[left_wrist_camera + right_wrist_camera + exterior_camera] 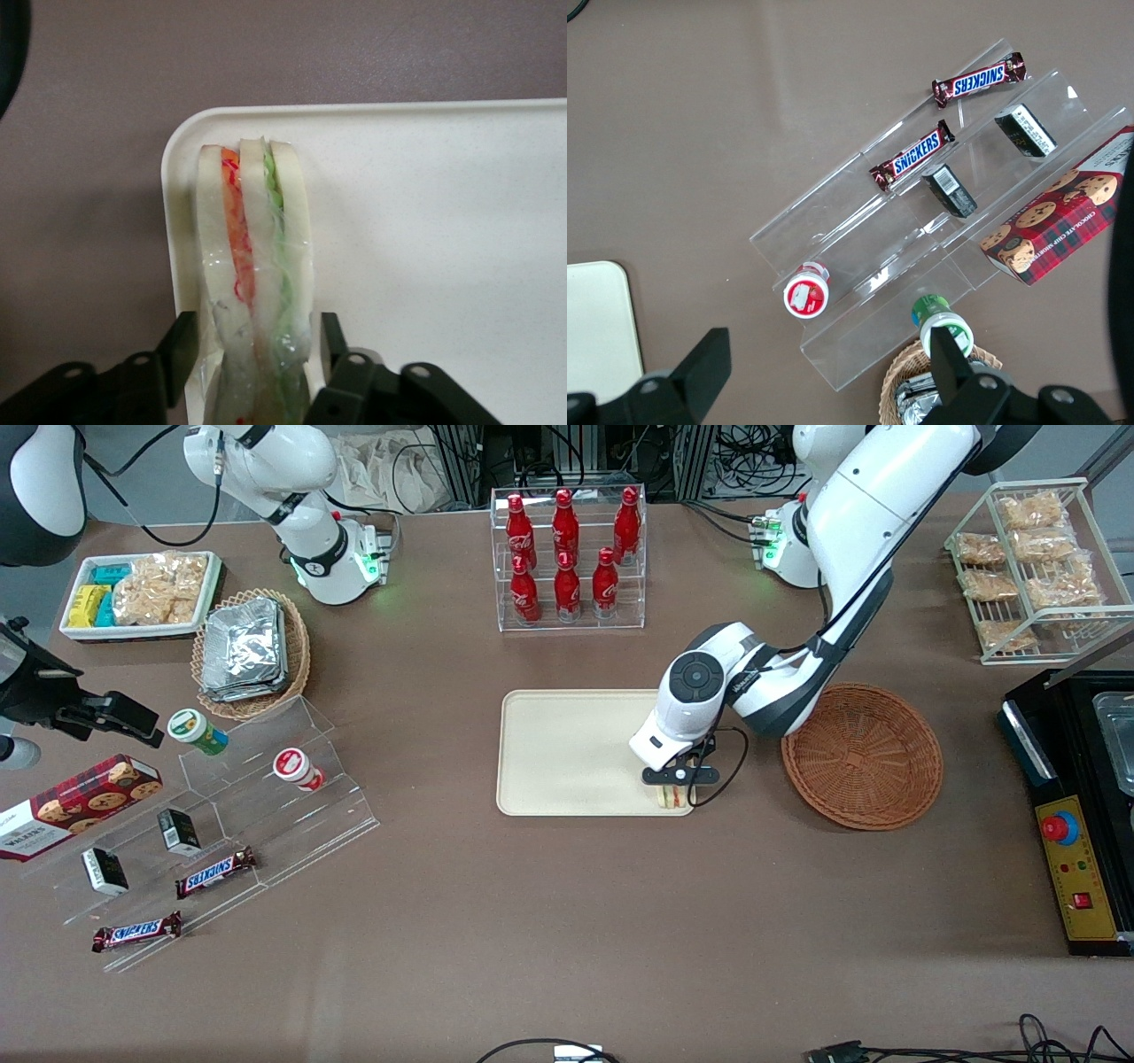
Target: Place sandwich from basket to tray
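Note:
The sandwich (673, 798) (257, 239), a clear-wrapped wedge of white bread with orange and green filling, stands on edge on the cream tray (567, 753) (425, 230), in the corner nearest the front camera on the basket's side. My left gripper (678, 778) (257, 332) is right above it. Its black fingers (182, 341) stand on either side of the wedge with a narrow gap showing at each side, so it is open. The reddish-brown wicker basket (862, 755) sits beside the tray toward the working arm's end, with nothing in it.
A clear rack of red bottles (569, 549) stands farther from the camera than the tray. A tan basket of foil packs (251, 651), a white dish of snacks (142, 593) and a clear stepped stand (257, 806) lie toward the parked arm's end. A black control box (1076, 815) sits past the basket.

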Controlling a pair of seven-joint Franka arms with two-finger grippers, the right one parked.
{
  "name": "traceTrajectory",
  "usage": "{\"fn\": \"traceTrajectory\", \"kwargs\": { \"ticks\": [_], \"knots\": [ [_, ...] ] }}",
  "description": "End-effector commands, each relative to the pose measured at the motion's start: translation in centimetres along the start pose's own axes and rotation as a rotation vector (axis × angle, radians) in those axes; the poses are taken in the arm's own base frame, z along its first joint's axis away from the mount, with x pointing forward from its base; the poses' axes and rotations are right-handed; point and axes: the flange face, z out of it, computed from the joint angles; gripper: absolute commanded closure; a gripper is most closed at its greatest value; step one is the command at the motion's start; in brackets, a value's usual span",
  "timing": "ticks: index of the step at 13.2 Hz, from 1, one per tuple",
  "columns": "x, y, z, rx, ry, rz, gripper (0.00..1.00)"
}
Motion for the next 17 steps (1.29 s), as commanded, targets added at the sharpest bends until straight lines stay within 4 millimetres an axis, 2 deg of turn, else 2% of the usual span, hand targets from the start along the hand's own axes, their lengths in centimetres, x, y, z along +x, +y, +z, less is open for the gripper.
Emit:
{"fn": "traceTrajectory", "kwargs": {
  "ticks": [1, 3, 4, 6, 7, 9, 12, 14, 15, 17],
  "knots": [
    [0.5, -0.6, -3.1, 0.034, 0.033, -0.017, 0.00],
    [0.5, -1.1, -6.6, 0.061, 0.033, -0.043, 0.00],
    [0.7, -1.2, -9.2, 0.059, 0.028, -0.066, 0.00],
    [0.4, -1.9, -15.2, 0.060, 0.010, -0.066, 0.00],
    [0.3, -3.2, -18.4, 0.056, 0.005, -0.062, 0.00],
    [0.6, -8.7, -24.0, 0.061, 0.006, -0.066, 0.00],
    [0.6, -19.2, -29.8, 0.064, 0.001, -0.066, 0.00],
    [0.4, -26.5, -32.4, 0.019, 0.012, -0.099, 0.00],
    [0.2, -29.3, -33.4, 0.006, 0.022, -0.110, 0.00],
    [0.0, -33.5, -34.8, -0.007, 0.037, -0.120, 0.00]
  ]
}}
